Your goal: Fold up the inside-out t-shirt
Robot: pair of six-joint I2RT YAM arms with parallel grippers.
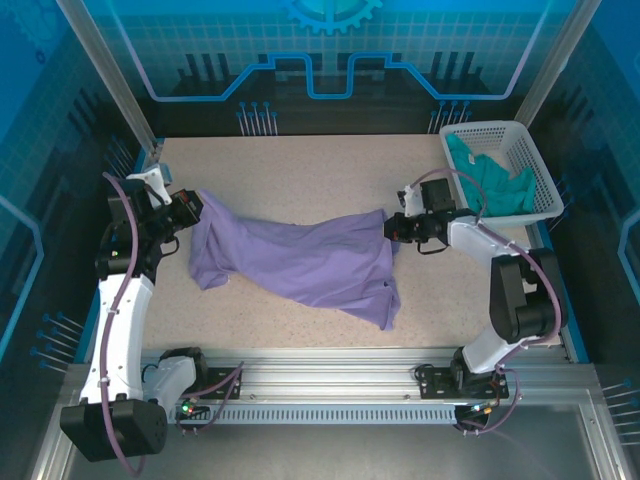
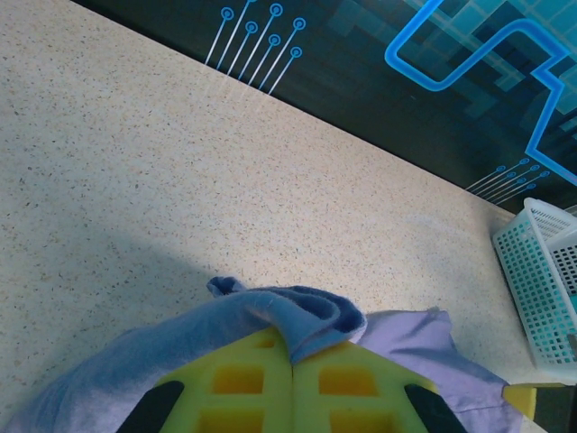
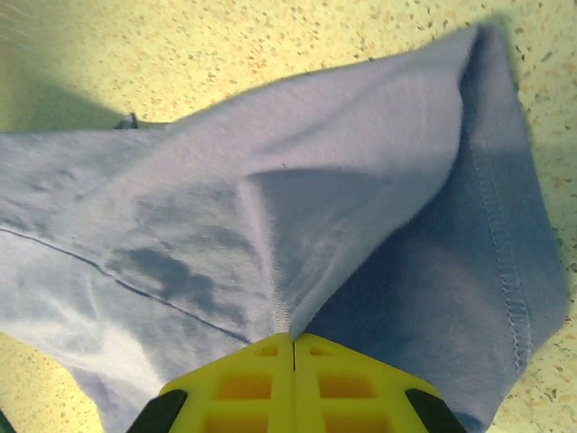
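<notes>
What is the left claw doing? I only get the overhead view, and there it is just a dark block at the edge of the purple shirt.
Observer: The left claw is shut on the t-shirt. Its yellow fingers meet with a fold of fabric pinched between them.
Operator: And the right one?
Observer: The right claw is shut too, gripping a raised ridge of the cloth at its tips.
Operator: Anything else up close there?
Observer: A hem with two rows of stitching runs along the fabric's edge to the right of that claw.
</notes>
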